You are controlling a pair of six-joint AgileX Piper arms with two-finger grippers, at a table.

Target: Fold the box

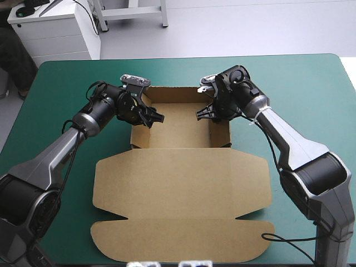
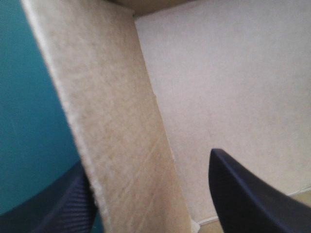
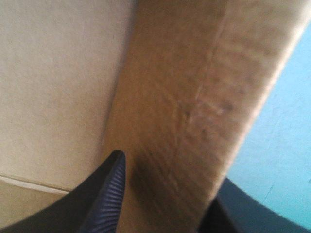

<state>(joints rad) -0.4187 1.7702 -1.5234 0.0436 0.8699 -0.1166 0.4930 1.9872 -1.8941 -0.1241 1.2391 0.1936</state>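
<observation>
The brown box (image 1: 183,183) lies in the middle of the table, its far part raised into a tray (image 1: 181,125) and its lid flat toward the near edge. My left gripper (image 1: 154,118) sits astride the tray's left wall (image 2: 116,126). One black finger is outside and one inside, and a gap shows beside the inner finger (image 2: 243,194), so the left gripper (image 2: 146,160) is open. My right gripper (image 1: 203,114) straddles the right wall (image 3: 194,107). In the right wrist view, the gripper (image 3: 169,167) has its fingers open around the board.
The teal-green cover (image 1: 311,89) surrounds the box on all sides. The lid's front flap (image 1: 178,239) reaches close to the table's near edge.
</observation>
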